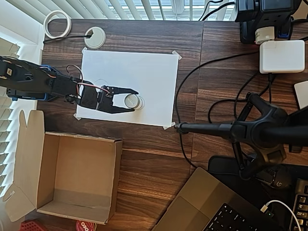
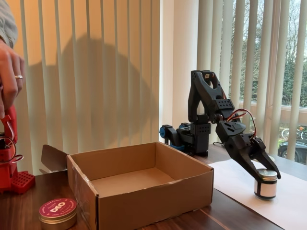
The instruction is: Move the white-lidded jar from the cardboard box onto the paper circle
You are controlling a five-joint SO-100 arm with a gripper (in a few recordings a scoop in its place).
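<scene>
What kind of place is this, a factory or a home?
Probably a home office or hobby desk: a wooden table by a window with vertical blinds, a laptop, and a white power adapter.

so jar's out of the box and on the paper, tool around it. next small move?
Probably open the tool and back off. The white-lidded jar stands upright on the white paper sheet, out of the cardboard box, and the fingers flank it. Whether it sits exactly on the paper circle can't be told; the outline is hidden.
</scene>
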